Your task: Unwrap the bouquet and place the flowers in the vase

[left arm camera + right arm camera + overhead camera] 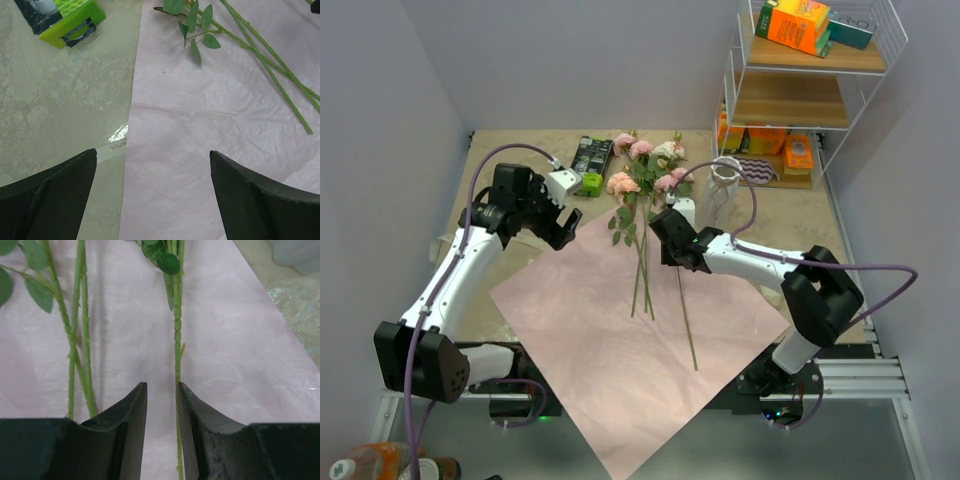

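Green flower stem (177, 330) runs lengthwise between your right fingers (131, 420), slightly apart, unclamped; left fingers (55, 190) gape wide, farther away.

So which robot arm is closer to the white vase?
The right one. The right gripper sits just left of the vase, over a flower stem on the pink paper. The left gripper hovers far off past the flowers, at the paper's left edge.

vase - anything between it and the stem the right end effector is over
Nothing visible does. The right end effector straddles a single stem on the pink paper; the vase stands just off the paper's edge, only bare table between.
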You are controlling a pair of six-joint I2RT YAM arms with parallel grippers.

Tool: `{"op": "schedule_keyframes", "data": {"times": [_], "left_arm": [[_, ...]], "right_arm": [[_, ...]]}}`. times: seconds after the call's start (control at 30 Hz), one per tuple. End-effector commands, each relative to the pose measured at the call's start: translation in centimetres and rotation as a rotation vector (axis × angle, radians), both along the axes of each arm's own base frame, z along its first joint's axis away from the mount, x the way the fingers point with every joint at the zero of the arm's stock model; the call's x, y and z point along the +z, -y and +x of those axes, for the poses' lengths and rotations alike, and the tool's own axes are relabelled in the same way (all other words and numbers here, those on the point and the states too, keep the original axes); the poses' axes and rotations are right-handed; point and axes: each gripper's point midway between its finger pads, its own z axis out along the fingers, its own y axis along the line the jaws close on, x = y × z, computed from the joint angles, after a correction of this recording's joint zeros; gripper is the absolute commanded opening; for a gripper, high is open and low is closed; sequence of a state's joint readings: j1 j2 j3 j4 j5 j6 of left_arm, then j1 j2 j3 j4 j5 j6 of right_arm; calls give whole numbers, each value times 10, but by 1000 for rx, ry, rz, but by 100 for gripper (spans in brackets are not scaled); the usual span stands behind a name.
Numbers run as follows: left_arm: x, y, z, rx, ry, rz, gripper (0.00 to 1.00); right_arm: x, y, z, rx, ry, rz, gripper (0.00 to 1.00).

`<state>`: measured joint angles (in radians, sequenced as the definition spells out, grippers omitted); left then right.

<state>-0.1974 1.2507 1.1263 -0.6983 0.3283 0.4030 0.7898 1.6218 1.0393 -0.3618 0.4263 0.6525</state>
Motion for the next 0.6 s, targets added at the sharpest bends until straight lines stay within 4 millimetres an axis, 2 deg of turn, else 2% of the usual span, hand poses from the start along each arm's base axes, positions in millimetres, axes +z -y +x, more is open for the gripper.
{"op": "schedule_keyframes", "data": {"times": [0.0, 0.1, 0.2, 0.37, 0.57], "left_arm": [[23, 1, 5, 5, 66, -22, 99], [22, 1, 4, 3, 63, -22, 99], [20, 1, 2, 0, 58, -23, 99], [15, 0, 1, 1, 53, -16, 99], [16, 0, -1, 2, 53, -19, 99]], "right_arm": [[-9, -3, -2, 3, -28, -12, 35], [-17, -1, 2, -6, -34, -41, 35], [-16, 1, 5, -12, -27, -71, 41], [-15, 5, 15, -14, -9, -119, 44], [-41, 9, 29, -25, -42, -155, 46]]}}
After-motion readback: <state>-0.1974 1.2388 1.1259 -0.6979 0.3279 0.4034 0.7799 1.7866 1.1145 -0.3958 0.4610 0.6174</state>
